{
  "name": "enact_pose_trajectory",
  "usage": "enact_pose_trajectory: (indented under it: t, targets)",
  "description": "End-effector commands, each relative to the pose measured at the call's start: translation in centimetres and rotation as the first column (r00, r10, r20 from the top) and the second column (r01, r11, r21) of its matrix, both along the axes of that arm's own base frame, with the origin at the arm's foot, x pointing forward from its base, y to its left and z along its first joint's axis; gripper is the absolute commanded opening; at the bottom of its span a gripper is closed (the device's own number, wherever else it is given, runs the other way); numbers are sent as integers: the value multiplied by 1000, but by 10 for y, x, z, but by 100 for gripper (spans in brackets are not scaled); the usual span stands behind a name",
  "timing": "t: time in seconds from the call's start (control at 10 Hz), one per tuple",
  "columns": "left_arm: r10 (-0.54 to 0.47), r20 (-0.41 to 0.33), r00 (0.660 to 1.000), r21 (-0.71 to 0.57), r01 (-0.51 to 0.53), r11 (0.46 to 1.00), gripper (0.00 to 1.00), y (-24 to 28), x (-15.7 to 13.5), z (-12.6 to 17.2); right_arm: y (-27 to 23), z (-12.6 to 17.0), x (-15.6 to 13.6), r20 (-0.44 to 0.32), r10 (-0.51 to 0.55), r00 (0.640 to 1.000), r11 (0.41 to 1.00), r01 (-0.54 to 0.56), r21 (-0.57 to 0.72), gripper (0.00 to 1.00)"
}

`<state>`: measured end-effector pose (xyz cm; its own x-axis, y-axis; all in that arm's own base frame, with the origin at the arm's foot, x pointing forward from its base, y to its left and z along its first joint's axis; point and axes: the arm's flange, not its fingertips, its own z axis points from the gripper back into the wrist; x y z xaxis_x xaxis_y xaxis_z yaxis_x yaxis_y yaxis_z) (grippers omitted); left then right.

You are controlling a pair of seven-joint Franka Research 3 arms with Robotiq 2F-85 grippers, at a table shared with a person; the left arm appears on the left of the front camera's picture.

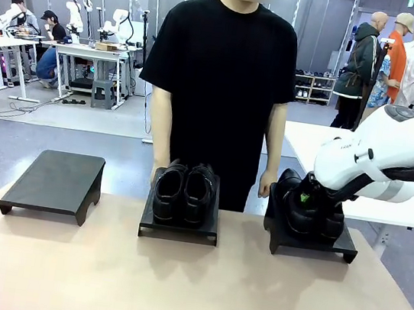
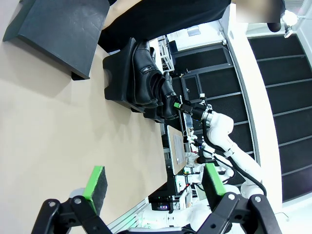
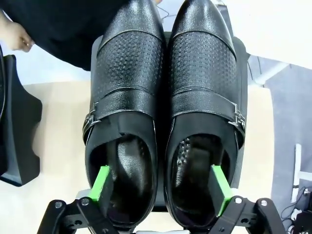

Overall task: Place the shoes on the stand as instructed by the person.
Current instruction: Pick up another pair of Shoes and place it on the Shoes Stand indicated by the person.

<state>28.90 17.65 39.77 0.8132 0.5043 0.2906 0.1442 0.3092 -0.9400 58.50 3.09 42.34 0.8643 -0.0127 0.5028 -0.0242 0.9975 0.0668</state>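
One pair of shiny black shoes (image 1: 184, 190) sits on the middle stand (image 1: 179, 230). A second pair of shoes (image 1: 314, 214) rests side by side on the right stand (image 1: 312, 244). My right gripper (image 1: 306, 200) is down at the heels of this pair. In the right wrist view the right gripper (image 3: 161, 187) is open, one green pad in the left shoe (image 3: 127, 73) and the other in the right shoe (image 3: 204, 68), gripping nothing. My left gripper (image 2: 153, 185) hangs open above the table, holding nothing. The person (image 1: 222, 72) stands behind the middle stand.
An empty left stand (image 1: 53, 180) is at the table's far left. The tan table (image 1: 188, 291) is bare in front of the stands. The person's hand (image 3: 17, 36) rests beside the right stand. A white table stands behind on the right.
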Motion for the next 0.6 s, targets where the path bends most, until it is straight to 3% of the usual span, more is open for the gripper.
enact_pose_trajectory:
  t: [0.0,0.1,0.5]
  targets:
    - [4,0,1000,-24,-4,1000,100,-1,1,6,1,1,0,-3,-42,999,999,42,16,100]
    - [4,0,1000,-24,-4,1000,100,-1,1,6,0,0,0,0,0,1000,1000,0,0,100]
    - [4,0,1000,-24,-4,1000,100,-1,1,6,0,0,0,0,0,1000,1000,0,0,100]
